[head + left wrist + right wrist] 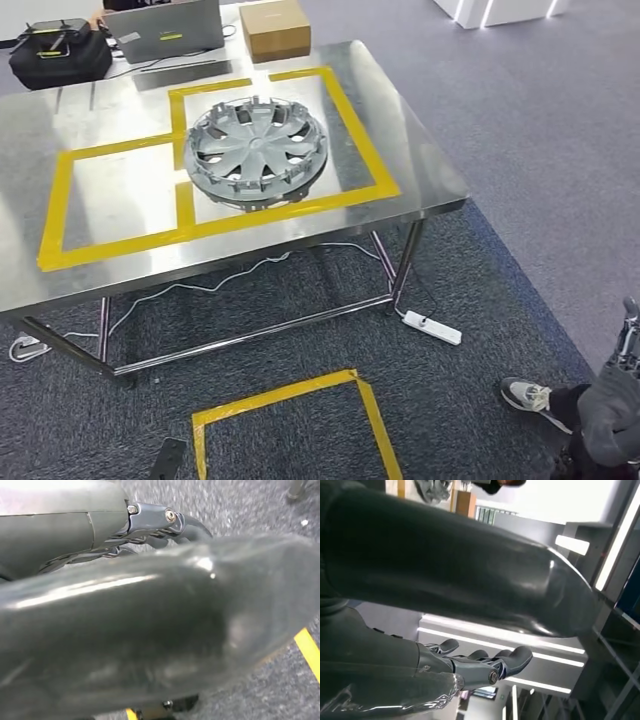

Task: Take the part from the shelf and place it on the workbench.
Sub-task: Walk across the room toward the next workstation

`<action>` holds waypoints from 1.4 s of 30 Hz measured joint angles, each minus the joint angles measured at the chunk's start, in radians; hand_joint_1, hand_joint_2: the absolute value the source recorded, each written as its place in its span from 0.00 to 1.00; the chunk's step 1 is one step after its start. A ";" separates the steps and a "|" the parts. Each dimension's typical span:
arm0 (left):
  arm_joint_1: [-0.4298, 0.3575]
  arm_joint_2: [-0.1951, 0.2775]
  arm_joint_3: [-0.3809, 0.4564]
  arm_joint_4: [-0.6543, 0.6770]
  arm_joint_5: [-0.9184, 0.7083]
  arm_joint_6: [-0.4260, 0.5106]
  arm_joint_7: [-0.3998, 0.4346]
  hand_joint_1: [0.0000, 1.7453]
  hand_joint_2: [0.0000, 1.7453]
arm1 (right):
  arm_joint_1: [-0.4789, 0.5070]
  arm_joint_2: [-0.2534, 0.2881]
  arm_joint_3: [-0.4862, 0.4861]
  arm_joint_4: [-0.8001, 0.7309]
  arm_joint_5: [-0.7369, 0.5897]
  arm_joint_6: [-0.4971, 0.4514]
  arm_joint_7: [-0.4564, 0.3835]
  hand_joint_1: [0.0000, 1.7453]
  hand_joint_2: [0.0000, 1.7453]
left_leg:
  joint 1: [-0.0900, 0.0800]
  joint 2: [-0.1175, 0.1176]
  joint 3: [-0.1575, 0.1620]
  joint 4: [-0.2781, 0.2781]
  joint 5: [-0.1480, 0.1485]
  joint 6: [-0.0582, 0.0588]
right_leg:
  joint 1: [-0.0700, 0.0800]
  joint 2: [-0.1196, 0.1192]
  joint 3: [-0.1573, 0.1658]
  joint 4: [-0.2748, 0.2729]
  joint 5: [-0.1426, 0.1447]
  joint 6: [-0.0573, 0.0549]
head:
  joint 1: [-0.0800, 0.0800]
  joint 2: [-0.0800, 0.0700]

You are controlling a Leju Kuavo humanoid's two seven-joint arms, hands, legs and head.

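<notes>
The part (256, 150) — a silver wheel cover, round and so without a long axis — lies flat on the steel table (423, 160), inside the right-hand yellow-taped box, face down, the ring of clips on its back turned up. No hand touches it. Judged from this, the placing looks done, and what remains is to stand clear.

Nearest is the right hand (613, 405), low at the right edge of the head view, well apart from the part, which lies forward of it and to its left. In the right wrist view its dark fingers (508, 659) lie stretched out side by side with nothing between them — released, holding nothing. The left hand (166, 525) hangs over the carpet; its fingers reach past a dark blurred body part, and whether they are spread or curled I cannot tell, though nothing is seen in them.

On the grey carpet (483, 420) in front of the robot is a yellow tape outline (362, 395), a person's shoe (526, 396) close beside the right hand, then a white power strip (432, 327) under the table's near edge. The table top is bare reflecting steel around the part. At its far side stand a laptop (166, 28), a cardboard box (275, 27) and a black bag (59, 55)
</notes>
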 joint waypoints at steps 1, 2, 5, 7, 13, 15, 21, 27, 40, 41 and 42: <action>0.001 -0.001 0.005 0.000 0.005 0.005 0.005 0.00 0.00 | 0.002 0.004 -0.004 0.000 0.000 0.002 0.000 0.00 0.00 | -0.001 0.007 0.000 0.002 0.000 -0.004 | 0.001 0.011 -0.002 0.000 0.001 -0.005 | -0.001 0.000; 0.001 -0.001 0.010 0.000 0.010 0.010 0.009 0.00 0.00 | 0.003 0.007 -0.006 0.000 0.000 0.003 0.001 0.00 0.00 | 0.000 0.012 -0.001 0.002 -0.001 -0.009 | 0.001 0.020 -0.005 0.002 0.004 -0.011 | -0.002 0.000; 0.001 -0.003 0.019 0.000 0.006 0.027 0.018 0.00 0.00 | 0.004 0.017 -0.010 0.000 0.005 0.005 0.004 0.00 0.00 | 0.005 -0.032 -0.030 0.069 -0.052 -0.026 | -0.006 0.047 -0.012 0.000 0.013 -0.029 | -0.003 0.000; 0.004 -0.004 0.020 0.000 0.000 0.038 0.024 0.00 0.00 | 0.003 0.022 -0.010 0.001 0.008 0.004 0.009 0.00 0.00 | 0.007 -0.064 -0.092 0.204 -0.121 -0.031 | -0.007 0.066 -0.019 0.001 0.017 -0.035 | -0.005 0.000; 0.007 -0.004 0.020 0.000 -0.006 0.053 0.044 0.00 0.00 | 0.004 0.028 -0.014 0.011 0.009 0.003 0.025 0.00 0.00 | 0.013 -0.113 -0.054 0.114 -0.024 -0.024 | -0.008 0.136 -0.024 0.002 0.023 -0.032 | -0.005 0.000; 0.006 -0.004 0.022 0.000 -0.003 0.062 0.054 0.00 0.00 | 0.002 0.029 -0.023 0.018 0.008 0.005 0.039 0.00 0.00 | 0.018 -0.150 -0.016 0.027 -0.002 -0.019 | -0.007 0.157 -0.033 0.006 0.026 -0.021 | -0.004 0.000; 0.004 0.001 0.046 0.000 0.018 0.091 0.067 0.00 0.00 | -0.004 0.030 -0.101 0.080 -0.002 0.030 0.060 0.00 0.00 | 0.017 -0.100 -0.012 0.006 -0.001 0.014 | -0.009 0.097 -0.101 0.099 -0.028 0.013 | 0.007 0.000; 0.006 0.007 0.064 0.000 0.023 0.125 0.090 0.00 0.00 | -0.020 0.036 -0.181 0.157 0.001 0.034 0.087 0.00 0.00 | 0.009 -0.027 -0.009 0.007 -0.005 0.017 | -0.007 0.045 -0.133 0.194 -0.049 0.017 | 0.011 0.000; 0.001 0.026 0.142 0.000 0.079 0.168 0.104 0.00 0.00 | -0.306 -0.027 -0.651 1.369 0.194 0.087 0.029 0.00 0.00 | 0.011 -0.070 -0.120 0.290 -0.157 -0.029 | -0.005 0.074 -0.033 -0.005 0.035 -0.038 | 0.002 0.000; 0.001 0.027 0.144 0.000 0.079 0.168 0.103 0.00 0.00 | -0.312 -0.029 -0.662 1.419 0.196 0.087 0.033 0.00 0.00 | 0.011 -0.071 -0.119 0.281 -0.137 -0.027 | -0.006 0.088 -0.033 -0.004 0.035 -0.038 | 0.002 0.000; 0.000 0.029 0.145 0.000 0.079 0.168 0.100 0.00 0.00 | -0.318 -0.031 -0.671 1.462 0.199 0.088 0.045 0.00 0.00 | 0.012 -0.076 -0.101 0.236 -0.100 -0.025 | -0.007 0.102 -0.032 -0.004 0.035 -0.037 | 0.002 0.000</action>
